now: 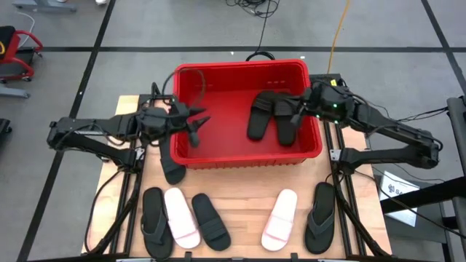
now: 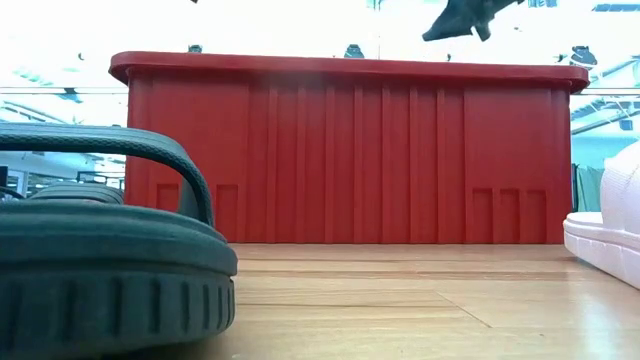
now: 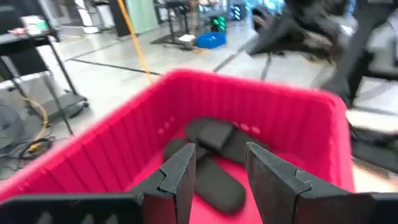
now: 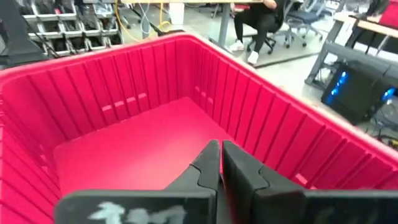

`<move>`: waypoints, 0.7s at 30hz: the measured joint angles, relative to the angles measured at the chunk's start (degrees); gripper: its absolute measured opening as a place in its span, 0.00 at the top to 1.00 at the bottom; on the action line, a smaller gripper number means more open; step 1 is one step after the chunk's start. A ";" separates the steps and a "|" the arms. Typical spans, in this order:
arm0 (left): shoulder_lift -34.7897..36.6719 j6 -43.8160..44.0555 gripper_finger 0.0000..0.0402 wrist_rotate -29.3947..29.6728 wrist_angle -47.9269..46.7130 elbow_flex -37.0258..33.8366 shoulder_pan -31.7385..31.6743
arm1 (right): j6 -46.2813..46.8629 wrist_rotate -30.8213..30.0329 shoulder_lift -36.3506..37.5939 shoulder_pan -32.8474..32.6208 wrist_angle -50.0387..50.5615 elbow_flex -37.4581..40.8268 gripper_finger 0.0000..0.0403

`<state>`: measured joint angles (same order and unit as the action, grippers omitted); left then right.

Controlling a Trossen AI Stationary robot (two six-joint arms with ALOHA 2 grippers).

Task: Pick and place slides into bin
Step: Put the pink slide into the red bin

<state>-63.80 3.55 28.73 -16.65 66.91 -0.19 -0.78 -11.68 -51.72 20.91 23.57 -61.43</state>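
Two black slides (image 1: 273, 116) lay inside the bin (image 1: 247, 154), in its right half in your high view, side by side and touching, toes toward the upper edge of the frame. You had the right gripper (image 1: 300, 110) just above their right side, over the bin's interior; its fingers (image 4: 211, 163) were pressed together with nothing between them. The bin's left half showed bare red floor. Your left gripper (image 1: 198, 125) hung over that left part, just inside the left wall, its jaws parted and empty; the left wrist view showed the two slides beyond its fingers (image 3: 181, 174).

Below the bin, near the lower edge of the high view, six more slides lay on the wooden table (image 1: 247, 200): a black one (image 1: 172, 169) partly tucked against the bin's lower-left corner, then a black (image 1: 153, 212), a pale (image 1: 181, 217) and a black (image 1: 211, 221) in a row at lower left, and a pale (image 1: 279, 219) and a black thong (image 1: 320, 217) at lower right. A bare strip of table separated the two groups. I could read no writing anywhere.
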 joint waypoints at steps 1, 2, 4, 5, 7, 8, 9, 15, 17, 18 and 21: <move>-1.09 -0.17 0.64 0.02 -0.64 1.88 -0.66 | -0.41 0.00 0.42 -0.08 0.18 0.00 0.99; -2.05 -0.53 0.64 0.00 -2.74 3.88 -1.16 | -1.11 0.00 0.78 -0.09 0.34 0.00 0.99; -4.57 -1.34 0.64 -0.08 -8.78 9.12 -1.81 | -2.43 -0.01 1.49 -0.06 1.65 0.00 0.99; -6.10 -1.62 0.64 -0.10 -11.45 12.21 -2.05 | -3.07 -0.02 1.83 -0.06 2.35 0.00 0.99; -9.03 -1.99 0.64 -0.22 -18.06 18.03 -2.98 | -4.61 0.00 2.69 -0.02 3.77 0.00 1.00; -10.97 -2.08 0.64 -0.20 -20.96 20.90 -3.61 | -5.17 0.01 3.16 -0.02 4.61 0.00 1.00; -13.10 -2.55 0.64 -0.30 -22.39 23.66 -4.40 | -5.38 0.00 3.72 -0.02 5.36 0.00 1.00; -27.11 -5.76 0.64 -10.08 -29.86 39.28 -12.43 | -5.51 0.02 6.03 -0.02 7.24 0.00 1.00; -31.86 -7.90 0.64 -13.63 -32.06 44.47 -14.78 | -5.55 0.02 6.73 -0.02 7.97 0.00 1.00; -34.24 -9.42 0.64 -15.30 -32.36 47.04 -15.69 | -5.73 0.01 7.06 -0.02 8.67 0.00 1.00; -40.80 -13.66 0.64 -19.00 -33.84 53.70 -17.29 | -5.90 -0.04 7.87 -0.02 10.57 0.00 1.00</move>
<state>-104.60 -10.11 9.73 -50.49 120.60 -17.48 -6.68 -11.73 -43.85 20.88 34.14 -61.43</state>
